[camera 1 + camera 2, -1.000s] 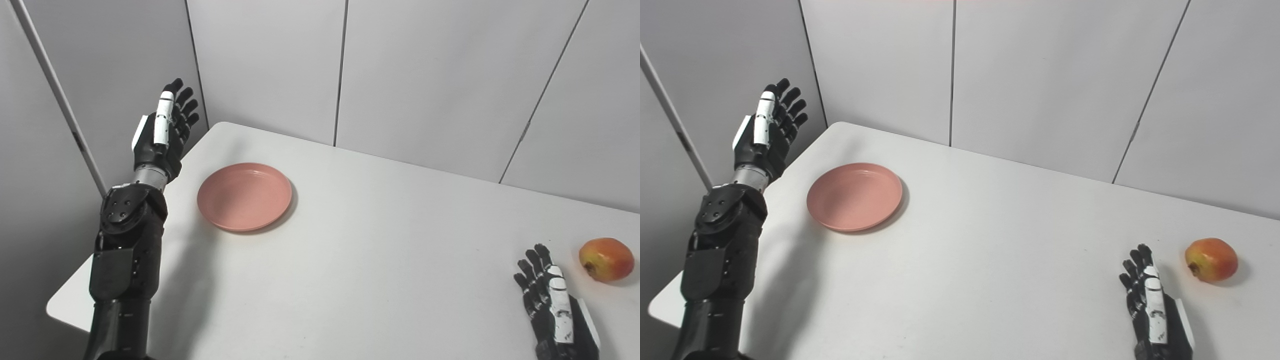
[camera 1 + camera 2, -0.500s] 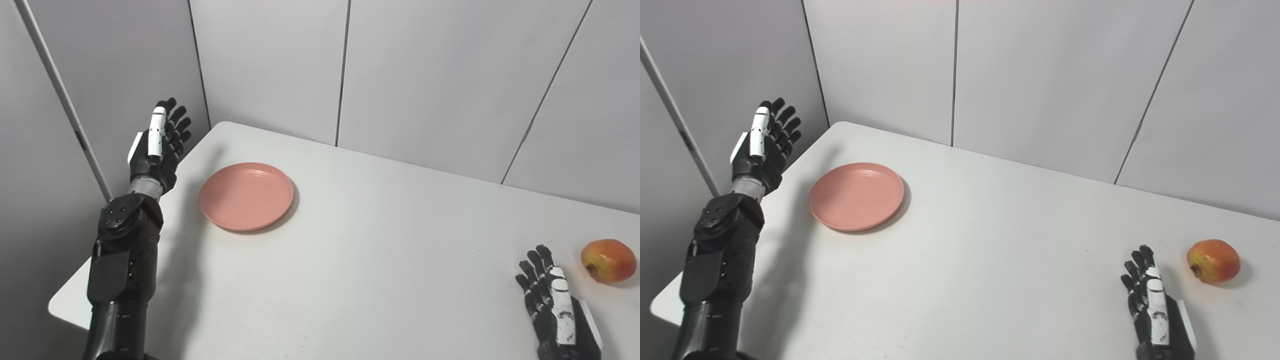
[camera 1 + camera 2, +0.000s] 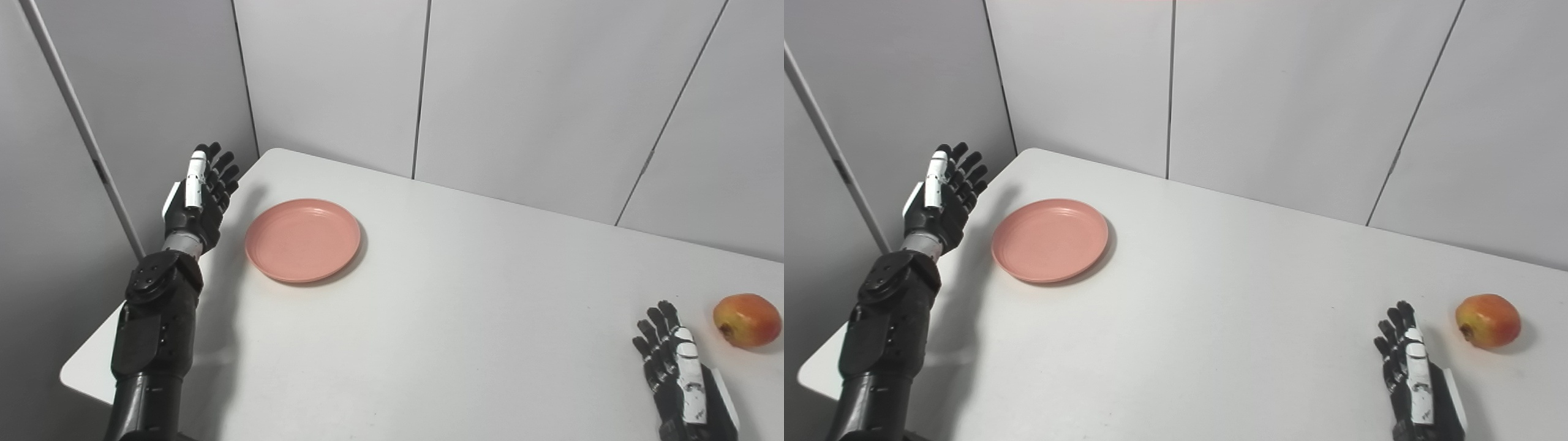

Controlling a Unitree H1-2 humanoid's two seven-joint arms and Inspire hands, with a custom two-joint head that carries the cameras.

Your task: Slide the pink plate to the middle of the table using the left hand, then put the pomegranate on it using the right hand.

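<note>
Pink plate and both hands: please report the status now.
Left hand open, beside pink plate, not touching. Right hand open, near pomegranate, apart. Plate on table's left side. Path to middle unobstructed.

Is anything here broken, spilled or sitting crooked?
Nothing stands out. The pink plate lies flat and empty on the table, the pomegranate looks whole, and both hands are open, holding nothing.

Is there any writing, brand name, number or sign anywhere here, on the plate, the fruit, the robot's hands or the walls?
None can be read.
The pink plate, the pomegranate, the table and the wall panels are plain.
The left hand and right hand bear white patches with tiny marks, too small to read.
</note>
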